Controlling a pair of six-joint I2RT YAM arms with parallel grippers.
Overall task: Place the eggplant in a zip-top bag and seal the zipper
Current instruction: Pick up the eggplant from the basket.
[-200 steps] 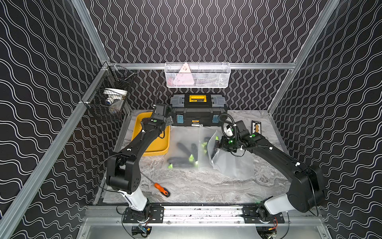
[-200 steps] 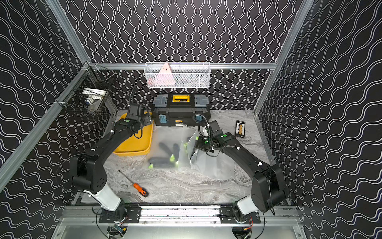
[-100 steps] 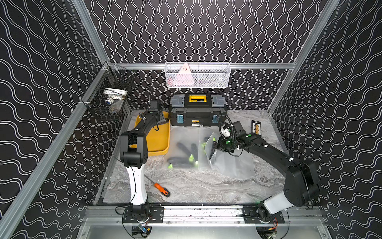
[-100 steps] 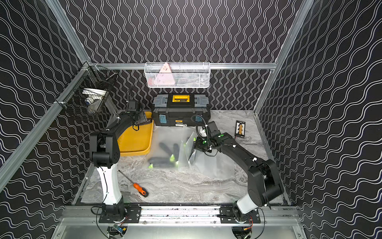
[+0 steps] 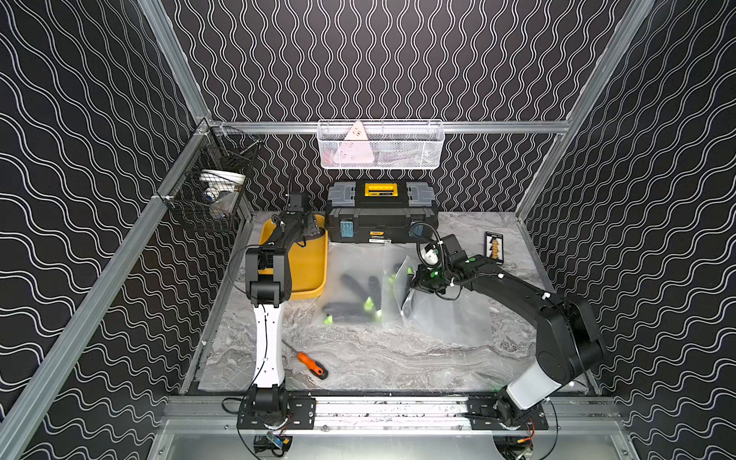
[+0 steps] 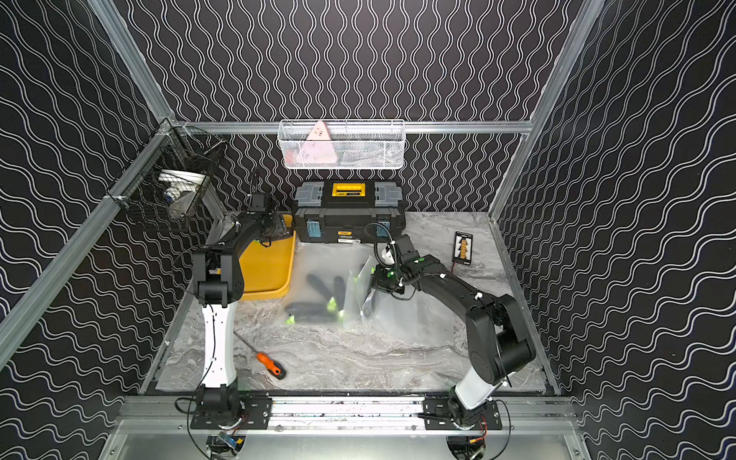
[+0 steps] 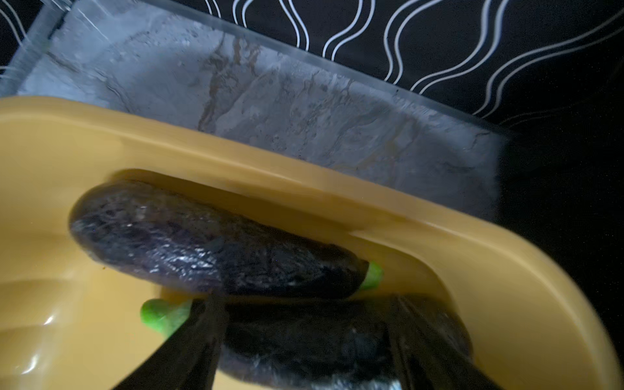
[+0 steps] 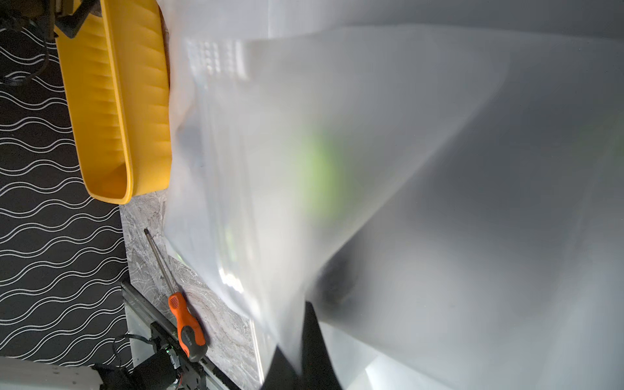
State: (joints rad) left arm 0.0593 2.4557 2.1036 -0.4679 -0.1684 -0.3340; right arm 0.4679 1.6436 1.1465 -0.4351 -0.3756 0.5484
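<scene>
Two dark purple eggplants with green stems lie in the far corner of the yellow tray (image 7: 304,182). The farther eggplant (image 7: 216,239) lies free. My left gripper (image 7: 305,300) is open and is over the nearer eggplant (image 7: 310,341), its fingers spaced along the eggplant's length; both top views show that gripper (image 5: 312,229) (image 6: 278,229) low in the tray. My right gripper (image 5: 414,278) (image 6: 376,280) (image 8: 300,331) is shut on the raised edge of a translucent zip-top bag (image 5: 450,318) (image 6: 414,314) (image 8: 439,169). A second flat bag (image 5: 350,259) beside it holds several eggplants.
A black and yellow toolbox (image 5: 380,215) stands behind the bags. An orange-handled screwdriver (image 5: 312,364) (image 8: 185,324) lies near the front rail. A white wire basket (image 5: 380,145) and a black one (image 5: 211,191) hang on the frame. A small black card (image 5: 494,247) lies back right.
My left arm's elbow has folded up and back while its gripper stays at the tray's far end. My right gripper has shifted a little left with the bag's edge.
</scene>
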